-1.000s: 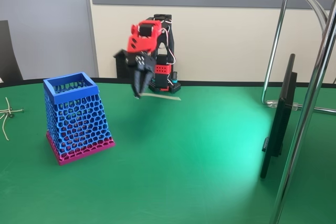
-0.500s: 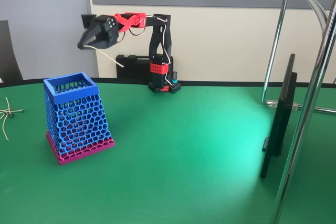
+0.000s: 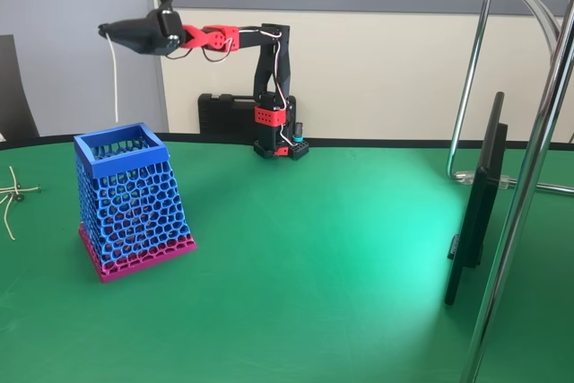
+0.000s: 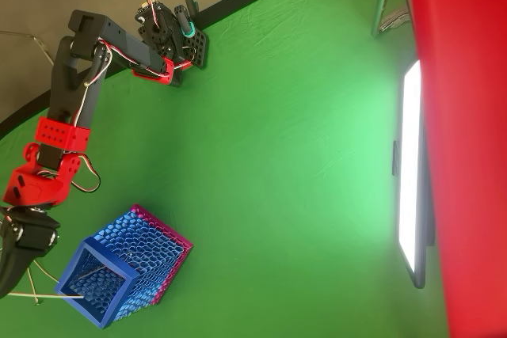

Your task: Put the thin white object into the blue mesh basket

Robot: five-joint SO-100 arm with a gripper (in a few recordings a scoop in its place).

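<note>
The blue mesh basket (image 3: pixel 131 199) (image 4: pixel 152 249) stands on the green table at the left, with a solid blue rim and a pink base. My gripper (image 3: pixel 109 31) (image 4: pixel 9 279) is stretched out high above it and a little to its left in the fixed view. It is shut on the top end of the thin white object (image 3: pixel 115 78) (image 4: pixel 55 296). The stick hangs almost straight down, its lower tip just above the basket's rim (image 3: pixel 99 166). In the overhead view its tip reaches the rim's back edge.
Pale crossed strips (image 3: pixel 11 193) lie on the table left of the basket. A dark flat screen (image 3: pixel 480 204) and chrome stand tubes (image 3: pixel 529 177) occupy the right side. A black case (image 3: pixel 229 114) sits behind the arm's base (image 3: pixel 273 145).
The arm has swung from near its base up and to the left, carrying the white stick. The stick went from slanted to hanging vertically over the basket.
</note>
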